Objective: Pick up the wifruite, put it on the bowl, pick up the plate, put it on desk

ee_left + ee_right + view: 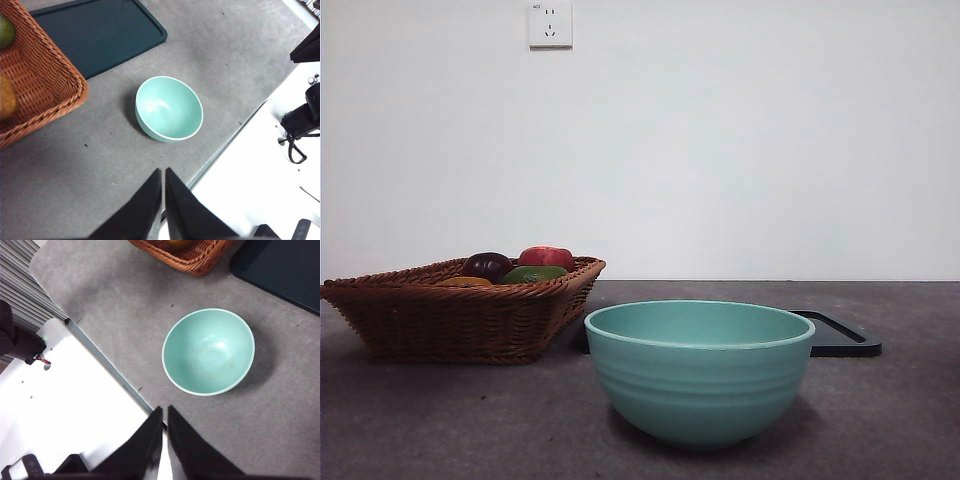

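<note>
The teal-green bowl stands empty on the dark grey desk, near the front. It also shows in the left wrist view and the right wrist view. A brown wicker basket to its left holds several fruits, among them a dark purple one, a red one and a green one. A flat dark plate lies behind the bowl to the right. My left gripper and right gripper are shut, empty, high above the desk's near edge.
The white robot base borders the desk's near edge. A white wall with a socket stands behind the desk. The basket also shows in the left wrist view and the right wrist view.
</note>
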`<action>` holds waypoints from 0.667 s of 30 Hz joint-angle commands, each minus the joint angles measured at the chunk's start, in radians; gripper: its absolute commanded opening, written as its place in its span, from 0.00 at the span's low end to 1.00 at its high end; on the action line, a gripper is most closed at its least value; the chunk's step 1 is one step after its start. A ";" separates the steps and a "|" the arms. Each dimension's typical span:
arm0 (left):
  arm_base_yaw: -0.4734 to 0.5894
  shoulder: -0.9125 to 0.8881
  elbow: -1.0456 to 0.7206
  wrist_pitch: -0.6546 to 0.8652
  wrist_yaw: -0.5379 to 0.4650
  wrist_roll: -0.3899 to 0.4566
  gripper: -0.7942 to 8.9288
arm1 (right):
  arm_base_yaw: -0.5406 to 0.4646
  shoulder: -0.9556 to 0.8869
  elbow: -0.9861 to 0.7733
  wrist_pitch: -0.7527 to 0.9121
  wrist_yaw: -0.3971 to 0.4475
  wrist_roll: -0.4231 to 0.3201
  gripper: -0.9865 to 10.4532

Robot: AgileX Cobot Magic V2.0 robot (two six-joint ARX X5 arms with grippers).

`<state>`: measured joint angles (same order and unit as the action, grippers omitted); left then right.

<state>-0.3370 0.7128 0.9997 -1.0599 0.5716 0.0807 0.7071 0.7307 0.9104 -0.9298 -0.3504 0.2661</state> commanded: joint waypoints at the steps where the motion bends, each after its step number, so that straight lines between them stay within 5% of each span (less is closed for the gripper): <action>1: -0.005 0.004 0.021 0.005 0.002 0.005 0.09 | 0.011 0.006 0.012 0.011 0.000 -0.012 0.09; 7: -0.005 0.002 0.021 0.004 0.002 0.007 0.09 | 0.011 0.006 0.012 0.011 0.000 -0.012 0.09; 10: 0.007 -0.024 0.021 0.071 -0.028 0.089 0.09 | 0.011 0.006 0.012 0.011 0.000 -0.012 0.09; 20: 0.263 -0.264 -0.163 0.758 -0.346 0.129 0.09 | 0.011 0.006 0.012 0.011 0.000 -0.012 0.09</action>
<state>-0.0910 0.4576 0.8642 -0.3840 0.2665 0.1947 0.7071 0.7307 0.9104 -0.9298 -0.3485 0.2661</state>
